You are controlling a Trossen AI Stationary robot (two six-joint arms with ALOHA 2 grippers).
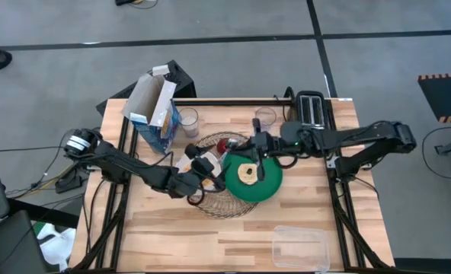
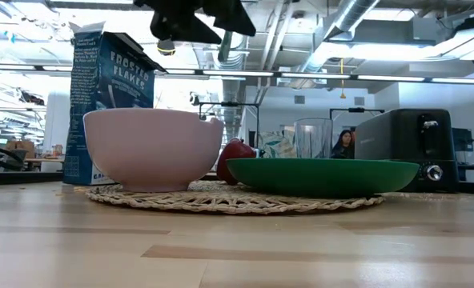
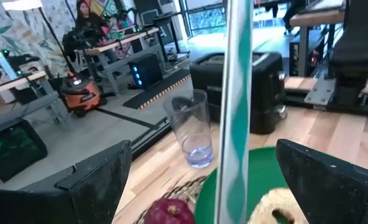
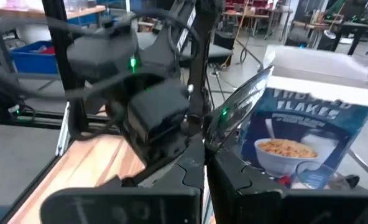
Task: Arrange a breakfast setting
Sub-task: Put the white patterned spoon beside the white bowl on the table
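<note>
I hold both grippers over the mat (image 1: 233,199), the right gripper (image 1: 250,144) closed on the spoon (image 4: 243,102), the left gripper (image 1: 209,166) spread empty at its 8 o'clock, seemingly to pass it above the bowl (image 2: 152,149) beside the plate (image 1: 270,189)

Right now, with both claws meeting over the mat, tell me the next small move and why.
Probably close the left claw on the spoon. Its striped handle stands between that claw's open fingers, while the right claw appears shut on the spoon's other end. Closing first would keep the spoon from dropping if this is a handover.
</note>
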